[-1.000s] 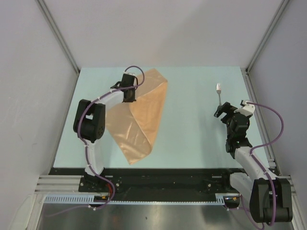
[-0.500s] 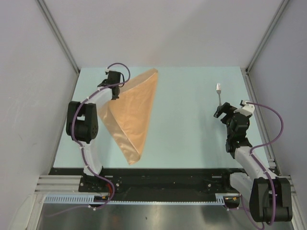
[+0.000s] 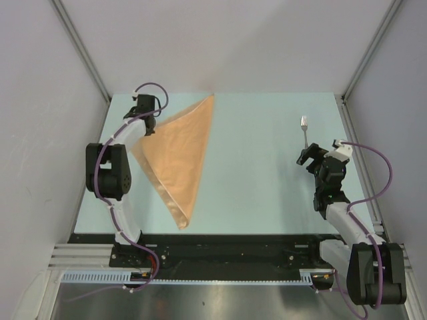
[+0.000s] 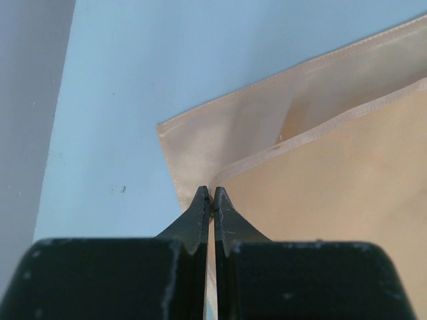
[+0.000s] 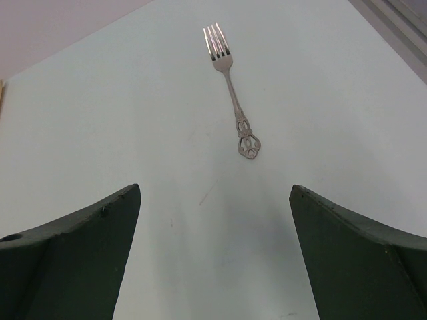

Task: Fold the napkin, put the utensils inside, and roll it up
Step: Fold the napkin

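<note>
Left fingers [image 4: 200, 213]: pressed together; tips pinching the corner of the napkin's [image 3: 179, 157] upper layer, at the far left of the table [image 3: 267, 187]
Napkin: peach-tan, folded into a long triangle on the table's left half; narrow point toward the near edge; lower layer's hem showing beyond the pinched corner
Right fingers [image 5: 87, 227]: spread wide, holding nothing; just short of the fork [image 5: 230, 87]
Fork: silver, flat on the table's far right; tines pointing away; well apart from the napkin
</note>
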Action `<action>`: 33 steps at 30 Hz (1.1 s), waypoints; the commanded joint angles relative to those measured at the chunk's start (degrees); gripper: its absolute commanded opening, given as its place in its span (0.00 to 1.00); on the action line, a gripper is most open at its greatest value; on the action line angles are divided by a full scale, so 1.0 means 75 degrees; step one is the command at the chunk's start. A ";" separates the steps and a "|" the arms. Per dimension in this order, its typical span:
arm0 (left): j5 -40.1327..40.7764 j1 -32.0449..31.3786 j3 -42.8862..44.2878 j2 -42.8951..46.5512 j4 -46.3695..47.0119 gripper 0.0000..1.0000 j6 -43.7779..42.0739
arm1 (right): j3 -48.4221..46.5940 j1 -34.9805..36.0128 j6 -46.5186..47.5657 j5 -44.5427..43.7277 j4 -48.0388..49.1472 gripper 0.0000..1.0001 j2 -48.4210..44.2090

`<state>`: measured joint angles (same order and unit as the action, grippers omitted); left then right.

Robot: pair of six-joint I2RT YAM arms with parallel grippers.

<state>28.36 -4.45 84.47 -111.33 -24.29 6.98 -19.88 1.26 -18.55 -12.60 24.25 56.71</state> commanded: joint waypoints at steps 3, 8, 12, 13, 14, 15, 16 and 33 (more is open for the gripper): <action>0.0004 0.0171 0.0456 0.0207 -0.0148 0.00 -0.0017 | -0.0256 -0.0039 0.0035 0.0016 0.0177 1.00 0.0068; 0.0062 0.0230 0.0468 0.0137 -0.0183 0.00 -0.0040 | -0.0279 -0.0050 0.0035 0.0028 0.0142 1.00 0.0091; 0.0074 0.0311 0.0445 0.0125 -0.0124 0.00 -0.0017 | -0.0291 -0.0039 0.0047 0.0051 0.0142 1.00 0.0103; 0.0039 0.0323 0.0445 0.0113 -0.0124 0.00 -0.0005 | -0.0291 -0.0050 0.0047 0.0051 0.0153 1.00 0.0103; 0.0039 0.0324 0.0445 0.0090 -0.0136 0.00 -0.0005 | -0.0291 -0.0062 0.0059 0.0063 0.0153 1.00 0.0115; 0.0062 0.0335 0.0433 0.0067 -0.0147 0.00 -0.0005 | -0.0291 -0.0062 0.0035 0.0063 0.0142 1.00 0.0115; 0.0086 0.0335 0.0433 0.0066 -0.0124 0.00 -0.0005 | -0.0302 -0.0062 0.0047 0.0063 0.0130 1.00 0.0115; 0.0308 0.0394 0.0270 0.0160 -0.0124 0.00 -0.0006 | -0.0326 -0.0097 0.0047 0.0098 0.0071 1.00 0.0115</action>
<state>28.64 -2.17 85.62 -111.37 -25.19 6.98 -19.97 0.93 -18.52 -11.92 23.86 57.56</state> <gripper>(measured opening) 0.012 0.994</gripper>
